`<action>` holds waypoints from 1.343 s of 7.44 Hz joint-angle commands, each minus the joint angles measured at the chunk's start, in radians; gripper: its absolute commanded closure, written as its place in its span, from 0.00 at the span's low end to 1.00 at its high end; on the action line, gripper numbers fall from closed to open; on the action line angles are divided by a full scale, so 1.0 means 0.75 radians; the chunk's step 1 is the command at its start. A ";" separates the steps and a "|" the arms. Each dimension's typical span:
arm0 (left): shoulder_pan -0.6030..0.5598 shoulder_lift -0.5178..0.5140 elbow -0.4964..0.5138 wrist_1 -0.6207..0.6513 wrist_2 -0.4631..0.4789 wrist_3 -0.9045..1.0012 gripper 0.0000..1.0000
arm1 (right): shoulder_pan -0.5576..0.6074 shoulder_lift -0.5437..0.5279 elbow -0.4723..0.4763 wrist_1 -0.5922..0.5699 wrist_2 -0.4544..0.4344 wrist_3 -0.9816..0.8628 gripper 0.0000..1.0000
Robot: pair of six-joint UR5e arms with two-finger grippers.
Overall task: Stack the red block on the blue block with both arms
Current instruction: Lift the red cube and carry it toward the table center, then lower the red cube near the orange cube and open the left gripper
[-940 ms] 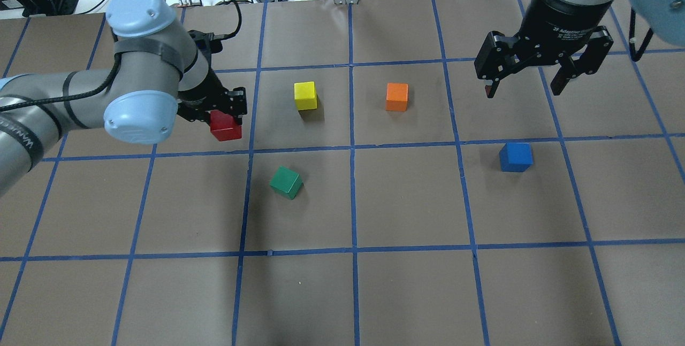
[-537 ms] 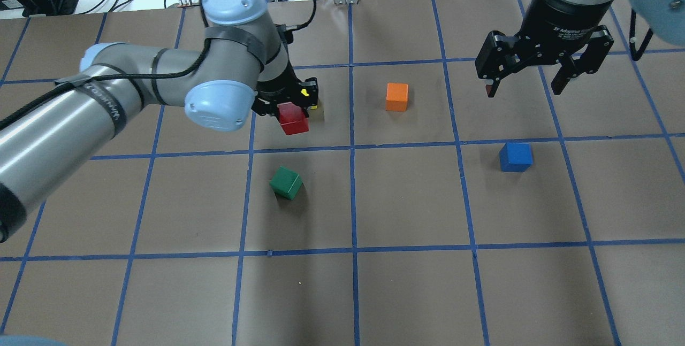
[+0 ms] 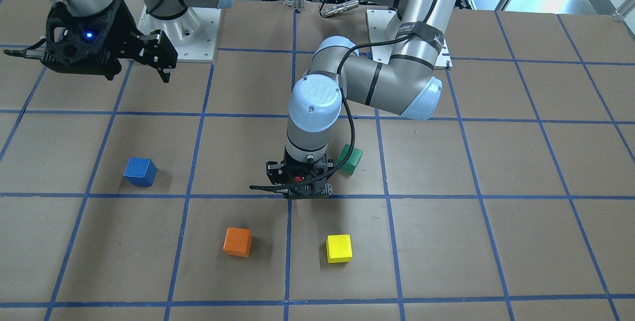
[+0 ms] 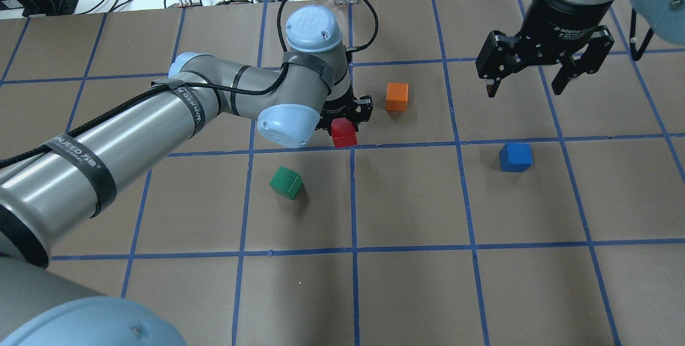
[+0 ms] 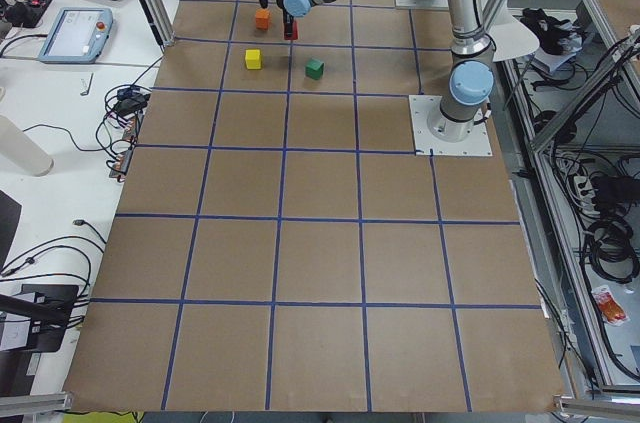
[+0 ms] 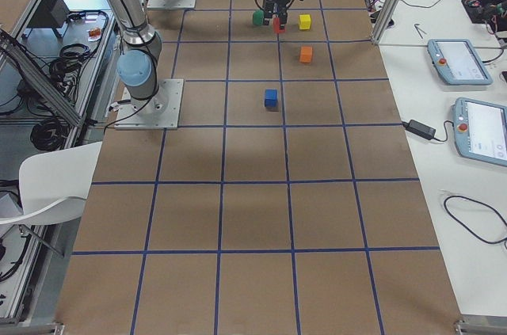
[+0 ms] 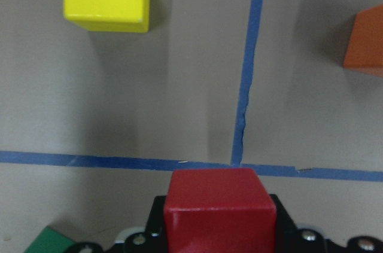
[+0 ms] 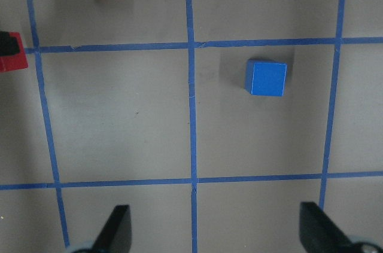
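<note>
The red block (image 4: 343, 135) is held in my left gripper (image 4: 343, 128), a little above the table, over the crossing of blue tape lines near the middle. It fills the bottom of the left wrist view (image 7: 219, 205). The blue block (image 4: 516, 156) sits alone on the brown table to the right, well apart from the red one. It also shows in the right wrist view (image 8: 266, 78). My right gripper (image 4: 524, 91) hangs open and empty above the table, behind the blue block.
An orange cube (image 4: 396, 97) sits just right of my left gripper. A green cube (image 4: 287, 182) lies behind it to the left. A yellow cube (image 3: 339, 248) is hidden by my left arm in the overhead view. Blue tape (image 4: 406, 145) grids the table.
My left arm has swung right with the red block, from left of the yellow cube to the middle line beside the orange cube. The right arm has not moved.
</note>
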 commanded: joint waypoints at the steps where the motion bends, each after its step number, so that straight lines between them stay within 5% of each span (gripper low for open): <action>1: -0.023 -0.074 0.004 0.026 0.003 0.004 1.00 | -0.001 0.002 0.002 0.001 -0.006 0.000 0.00; 3: -0.031 -0.119 0.014 0.083 0.005 -0.006 0.89 | -0.001 0.000 0.002 0.003 0.002 0.002 0.00; 5: -0.035 -0.123 -0.002 0.110 -0.001 -0.031 0.00 | -0.001 0.000 0.002 -0.002 0.008 0.004 0.00; 10: 0.070 0.019 -0.002 0.086 0.009 0.062 0.00 | 0.002 0.004 0.000 -0.010 0.006 0.008 0.00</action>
